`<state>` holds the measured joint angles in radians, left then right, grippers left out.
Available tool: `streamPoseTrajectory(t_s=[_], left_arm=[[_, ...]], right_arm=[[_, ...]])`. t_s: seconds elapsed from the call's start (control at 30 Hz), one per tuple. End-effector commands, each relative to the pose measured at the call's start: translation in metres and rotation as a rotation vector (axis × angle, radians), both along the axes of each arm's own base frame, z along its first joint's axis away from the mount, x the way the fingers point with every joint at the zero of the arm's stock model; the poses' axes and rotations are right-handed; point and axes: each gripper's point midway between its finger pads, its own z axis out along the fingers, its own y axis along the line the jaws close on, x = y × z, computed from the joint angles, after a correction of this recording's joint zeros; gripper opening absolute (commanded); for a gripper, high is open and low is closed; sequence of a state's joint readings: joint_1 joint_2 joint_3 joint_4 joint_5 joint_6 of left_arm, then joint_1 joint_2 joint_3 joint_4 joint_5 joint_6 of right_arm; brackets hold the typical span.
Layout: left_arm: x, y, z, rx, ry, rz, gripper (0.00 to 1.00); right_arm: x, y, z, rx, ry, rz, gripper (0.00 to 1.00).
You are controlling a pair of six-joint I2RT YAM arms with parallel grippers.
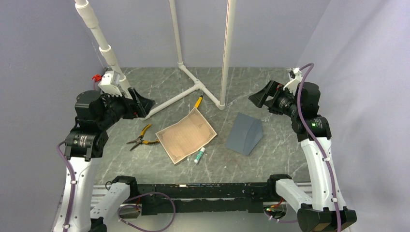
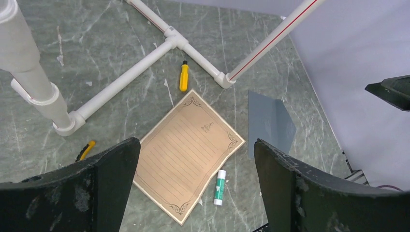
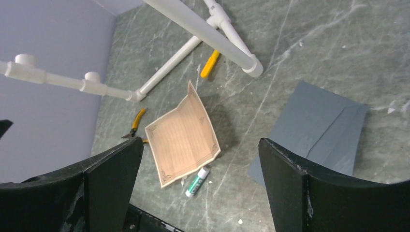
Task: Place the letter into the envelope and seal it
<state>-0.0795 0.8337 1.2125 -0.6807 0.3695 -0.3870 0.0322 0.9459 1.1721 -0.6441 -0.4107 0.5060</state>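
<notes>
The letter (image 1: 186, 136) lies bent, untouched, between two raised and empty grippers.

The left gripper (image 1: 142, 104) and right gripper (image 1: 265, 98) both hang above the table, jaws spread wide with nothing in them. Out from the left one, toward the middle, the letter lies printed side up, its far corner curling off the table. Pliers (image 1: 141, 139) lie just beside its left edge and a glue stick (image 1: 199, 155) just beside its near edge. The envelope (image 1: 244, 133) lies near the letter's right, below the right gripper, its flap seemingly part-raised. The pickup should go best at the curled corner, coming in low so one finger slips underneath, while the right gripper steadies the envelope.
</notes>
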Motion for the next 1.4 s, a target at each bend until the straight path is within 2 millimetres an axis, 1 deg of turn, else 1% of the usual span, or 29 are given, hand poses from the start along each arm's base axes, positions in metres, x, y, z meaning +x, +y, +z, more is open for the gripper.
streamPoseTrajectory(t_s=[0.0, 0.2, 0.4, 0.5, 0.57, 0.67, 0.73, 0.83, 0.97, 1.03, 1.13, 1.2, 1.23, 1.3, 1.37], left_arm=[[0.001, 0.006, 0.019, 0.017, -0.075, 0.024, 0.93], [0.003, 0.004, 0.020, 0.017, -0.087, 0.013, 0.93], [0.009, 0.001, 0.015, 0.010, -0.076, 0.001, 0.93], [0.013, -0.001, 0.007, -0.004, -0.052, -0.004, 0.93], [0.015, -0.006, -0.003, -0.027, -0.015, -0.018, 0.93], [0.018, -0.018, -0.018, -0.084, 0.037, -0.069, 0.93], [0.020, -0.026, -0.035, -0.131, 0.085, -0.102, 0.93], [0.023, -0.038, -0.064, -0.206, 0.166, -0.135, 0.91], [0.025, -0.049, -0.111, -0.257, 0.280, -0.121, 0.87], [0.024, -0.055, -0.137, -0.247, 0.333, -0.095, 0.84], [0.021, -0.066, -0.173, -0.209, 0.387, -0.065, 0.77], [0.016, -0.076, -0.193, -0.193, 0.416, -0.064, 0.74], [0.014, -0.081, -0.203, -0.180, 0.428, -0.060, 0.73], [0.011, -0.084, -0.221, -0.145, 0.446, -0.027, 0.71], [0.008, -0.083, -0.236, -0.112, 0.455, 0.010, 0.69]], right_arm=[[0.001, -0.004, 0.006, -0.023, -0.036, -0.014, 0.95], [0.006, -0.003, -0.002, -0.024, -0.013, -0.006, 0.96], [0.011, -0.006, -0.014, -0.033, 0.021, -0.029, 0.97], [0.014, -0.003, -0.028, -0.024, 0.050, -0.009, 0.98], [0.018, 0.003, -0.042, -0.011, 0.079, 0.012, 0.99], [0.026, 0.017, -0.063, 0.007, 0.100, 0.034, 0.98], [0.029, 0.037, -0.080, 0.023, 0.107, 0.079, 0.97], [0.030, 0.071, -0.111, 0.038, 0.123, 0.170, 0.93], [0.029, 0.099, -0.161, -0.027, 0.167, 0.238, 0.89], [0.026, 0.112, -0.177, -0.058, 0.175, 0.299, 0.86], [0.021, 0.127, -0.197, -0.114, 0.204, 0.358, 0.80], [0.019, 0.133, -0.205, -0.126, 0.225, 0.378, 0.76], [0.018, 0.136, -0.209, -0.120, 0.238, 0.384, 0.72], [0.018, 0.141, -0.213, -0.111, 0.252, 0.393, 0.68], [0.020, 0.143, -0.217, -0.100, 0.268, 0.388, 0.67]])
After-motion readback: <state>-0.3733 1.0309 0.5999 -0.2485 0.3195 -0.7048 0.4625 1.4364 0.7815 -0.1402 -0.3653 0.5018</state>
